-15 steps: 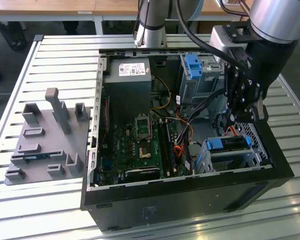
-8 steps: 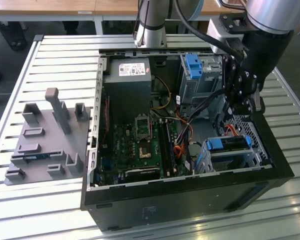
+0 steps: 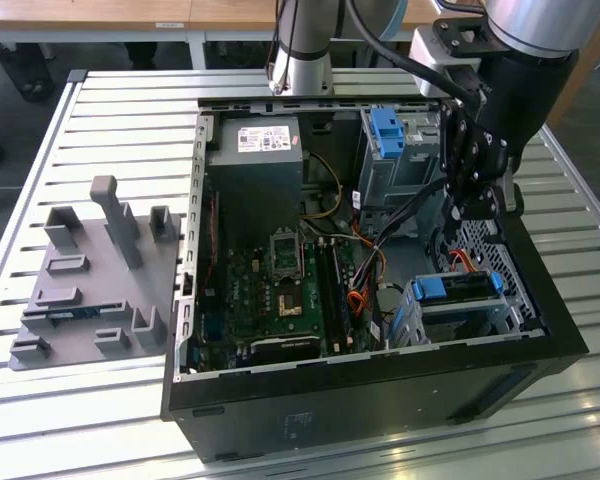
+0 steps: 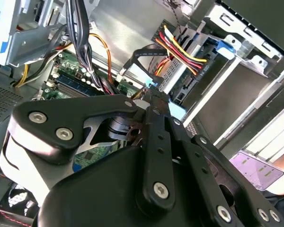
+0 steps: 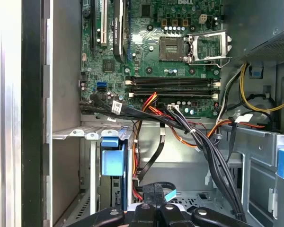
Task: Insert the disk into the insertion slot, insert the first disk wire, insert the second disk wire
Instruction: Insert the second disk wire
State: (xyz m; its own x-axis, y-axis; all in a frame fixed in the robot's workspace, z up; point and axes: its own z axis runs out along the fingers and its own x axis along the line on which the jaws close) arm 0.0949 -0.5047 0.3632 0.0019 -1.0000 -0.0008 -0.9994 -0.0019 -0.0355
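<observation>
Your gripper (image 5: 154, 197) pinches a black connector; the disk (image 3: 458, 287) sits in the slot (image 3: 458, 318) just below it, and the second wrist view adds coloured wires (image 4: 180, 47) beyond.

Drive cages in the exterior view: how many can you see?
2, both on the exterior view's right: the taller grey cage with a blue latch, and below it in the picture the insertion slot, holding the disk. Cables may hide more.

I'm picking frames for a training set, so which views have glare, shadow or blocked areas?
Exterior view: sunlight brightens the slatted table, while the computer case front stays in shadow. First wrist view: a washed-out bright strip down one edge. Second wrist view: the gripper linkage blocks much of the frame; metal beyond glares.
</observation>
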